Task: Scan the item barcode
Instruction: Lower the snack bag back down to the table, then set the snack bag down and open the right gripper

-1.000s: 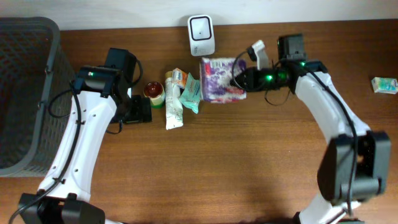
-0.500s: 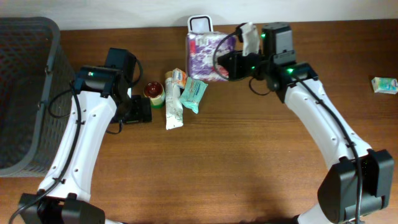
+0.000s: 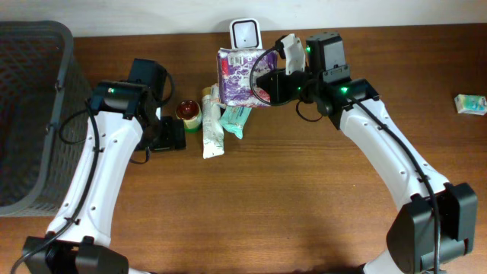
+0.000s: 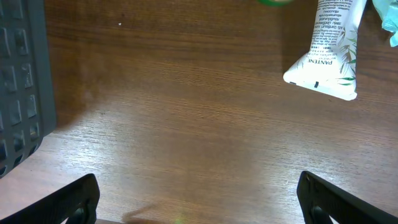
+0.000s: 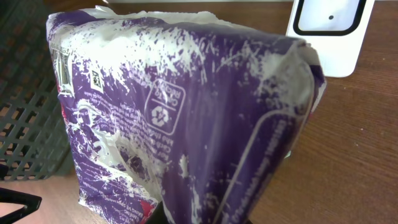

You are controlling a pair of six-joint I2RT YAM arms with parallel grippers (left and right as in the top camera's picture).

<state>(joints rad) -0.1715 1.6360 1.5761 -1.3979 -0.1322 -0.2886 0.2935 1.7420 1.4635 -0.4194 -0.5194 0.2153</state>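
The item is a purple-and-white soft package (image 3: 237, 74) (image 5: 186, 112), held off the table just in front of the white barcode scanner (image 3: 245, 33) (image 5: 326, 31) at the back edge. My right gripper (image 3: 266, 82) (image 5: 199, 214) is shut on the package's right side; the package fills the right wrist view and hides the fingers. I can make out a barcode on the faces that show. My left gripper (image 3: 169, 135) (image 4: 199, 199) hangs open over bare wood at the left, nothing between its fingers.
A red-lidded jar (image 3: 188, 114), a white tube (image 3: 212, 125) (image 4: 329, 56) and a teal pack (image 3: 234, 118) lie left of the package. A dark mesh basket (image 3: 30, 114) (image 4: 22, 81) stands at the far left. A small teal item (image 3: 469, 103) lies far right.
My right arm has lifted the package off the table and carried it left and back, up to the front of the scanner. The left arm has not moved.
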